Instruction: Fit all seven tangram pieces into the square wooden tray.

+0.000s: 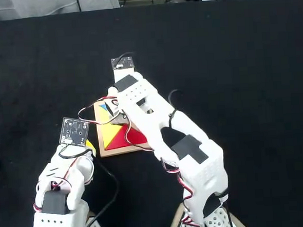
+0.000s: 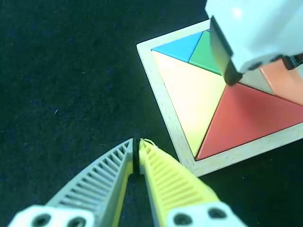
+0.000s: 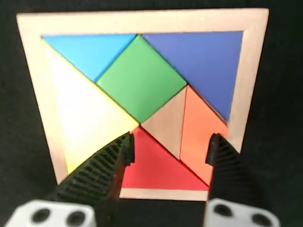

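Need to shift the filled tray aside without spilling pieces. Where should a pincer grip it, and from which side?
Probably the bare rim of the wooden tray, on the edge nearest the left pincer, coming low from that side. The pieces fill it flush, so only the frame offers an edge, and it lies flat, so one finger may have to slide under.

Green square (image 3: 142, 78), red triangle (image 3: 156, 165)
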`<move>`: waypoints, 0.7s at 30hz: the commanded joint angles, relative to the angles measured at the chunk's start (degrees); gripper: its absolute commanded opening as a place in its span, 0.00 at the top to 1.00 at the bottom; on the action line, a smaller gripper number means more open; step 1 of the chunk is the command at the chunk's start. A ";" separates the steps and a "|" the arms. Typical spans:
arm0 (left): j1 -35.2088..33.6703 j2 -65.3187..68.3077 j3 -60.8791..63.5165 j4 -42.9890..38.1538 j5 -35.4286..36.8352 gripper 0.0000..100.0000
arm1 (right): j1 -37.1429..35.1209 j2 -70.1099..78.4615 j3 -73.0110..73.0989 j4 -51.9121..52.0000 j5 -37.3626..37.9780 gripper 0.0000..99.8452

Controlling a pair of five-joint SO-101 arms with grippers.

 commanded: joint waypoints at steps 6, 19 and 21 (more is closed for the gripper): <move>0.66 -0.35 -0.48 -0.88 0.00 0.97 | 6.86 -12.18 -4.70 6.24 16.00 1.00; -1.54 -0.26 -8.40 -6.68 -4.48 0.97 | 35.34 -39.34 -9.27 10.55 31.38 0.99; -3.03 -0.18 -16.31 -6.68 -3.87 0.97 | 36.13 -44.09 -9.36 12.40 33.14 0.99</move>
